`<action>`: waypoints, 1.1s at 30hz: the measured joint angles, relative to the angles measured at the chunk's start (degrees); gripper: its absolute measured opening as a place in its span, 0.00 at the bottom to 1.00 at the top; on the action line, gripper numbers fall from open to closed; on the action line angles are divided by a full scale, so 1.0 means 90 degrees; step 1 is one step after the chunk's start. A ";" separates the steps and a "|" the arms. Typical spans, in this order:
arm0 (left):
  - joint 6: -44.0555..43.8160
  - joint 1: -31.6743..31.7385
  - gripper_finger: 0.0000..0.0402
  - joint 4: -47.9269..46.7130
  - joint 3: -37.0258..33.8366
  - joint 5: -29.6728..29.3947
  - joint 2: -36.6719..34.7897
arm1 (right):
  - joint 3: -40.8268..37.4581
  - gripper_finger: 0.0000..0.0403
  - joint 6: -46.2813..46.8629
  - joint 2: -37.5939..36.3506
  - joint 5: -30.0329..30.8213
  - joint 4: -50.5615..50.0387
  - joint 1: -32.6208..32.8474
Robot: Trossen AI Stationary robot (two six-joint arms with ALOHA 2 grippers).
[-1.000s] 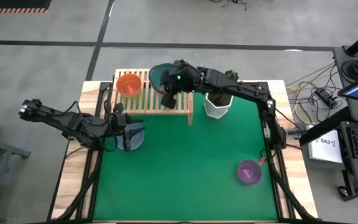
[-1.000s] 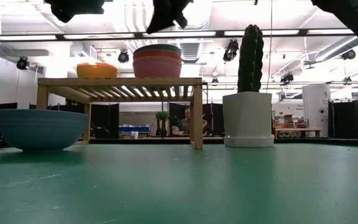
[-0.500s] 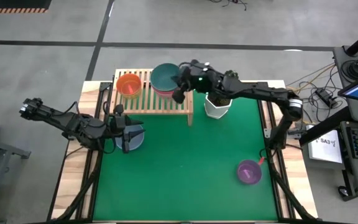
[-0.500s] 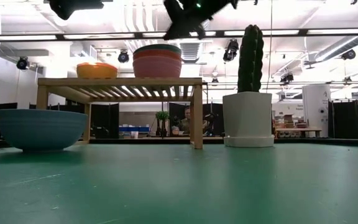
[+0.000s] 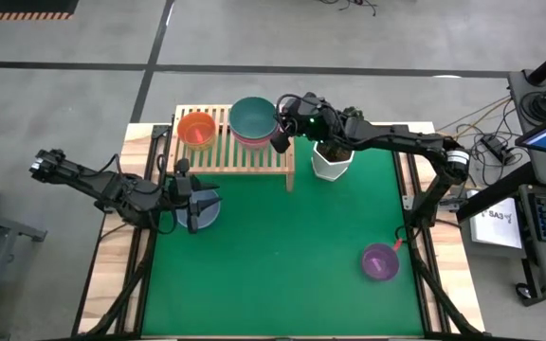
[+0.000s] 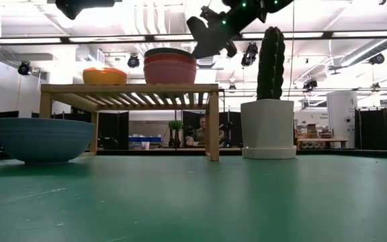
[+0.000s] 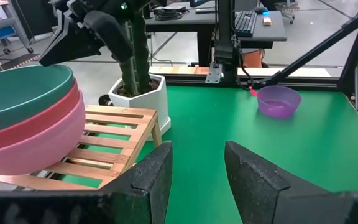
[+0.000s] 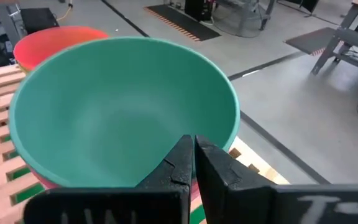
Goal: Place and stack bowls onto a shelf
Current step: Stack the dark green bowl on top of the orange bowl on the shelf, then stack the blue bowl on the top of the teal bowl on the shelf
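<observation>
Three stacked bowls, teal bowl [image 5: 252,117] uppermost, are seen on the shelf [image 5: 235,156] at upper centre. The right claw [image 5: 279,142], pressed together, is held beside them. The left claw [image 5: 190,210], spread, is held over the blue-grey bowl [image 6: 44,139].

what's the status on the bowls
Right gripper shut, empty, beside teal bowl stacked on shelf. Left gripper open above blue bowl. Cactus pot close by.

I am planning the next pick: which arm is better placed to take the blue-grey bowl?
Left. The left gripper hovers open right at the blue-grey bowl, while the right gripper is by the shelf.
</observation>
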 joint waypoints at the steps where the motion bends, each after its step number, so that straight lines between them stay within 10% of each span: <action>1: 0.0000 0.0000 0.32 0.0005 0.0000 0.0000 0.0002 | 0.0025 0.02 -0.0003 -0.0009 -0.0002 0.0005 0.0000; 22: -0.0803 0.0002 0.32 -0.0129 0.0000 0.0000 0.0330 | -0.1271 0.02 0.0147 -0.2066 0.0001 -0.0958 0.3092; 33: -0.4602 0.0000 0.32 -0.2473 0.0216 0.1653 0.1246 | -0.3056 0.02 0.0833 -0.2574 0.0056 -0.0480 0.4616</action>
